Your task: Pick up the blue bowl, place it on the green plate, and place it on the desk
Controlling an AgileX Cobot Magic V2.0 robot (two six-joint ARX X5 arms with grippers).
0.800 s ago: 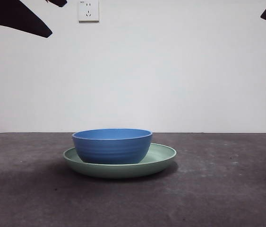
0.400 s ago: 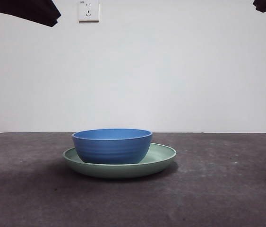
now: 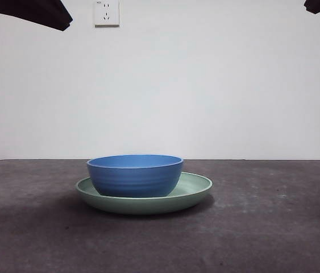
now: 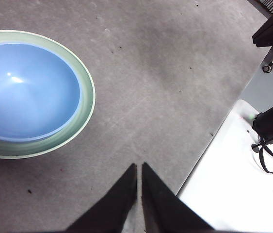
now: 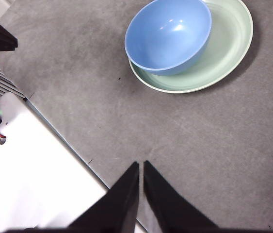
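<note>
Front view sits low, level with the desk (image 3: 273,227), facing the wall. Both wrist views look down from above. All share the blue bowl (image 3: 134,175) on the green plate (image 3: 196,187)

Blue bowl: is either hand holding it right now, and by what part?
Nothing is held. The blue bowl sits free on the green plate; both hands are shut and away from it.

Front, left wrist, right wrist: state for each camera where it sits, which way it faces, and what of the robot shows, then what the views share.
Front view: low at desk height, looking level at the blue bowl on the green plate; black arm tips at both top corners.
Left wrist view: above the desk, looking down; left gripper shut, bowl and plate off to one side.
Right wrist view: above, looking down; right gripper shut, apart from the dishes.
Shared: all three show the bowl in the plate, off-centre.
</note>
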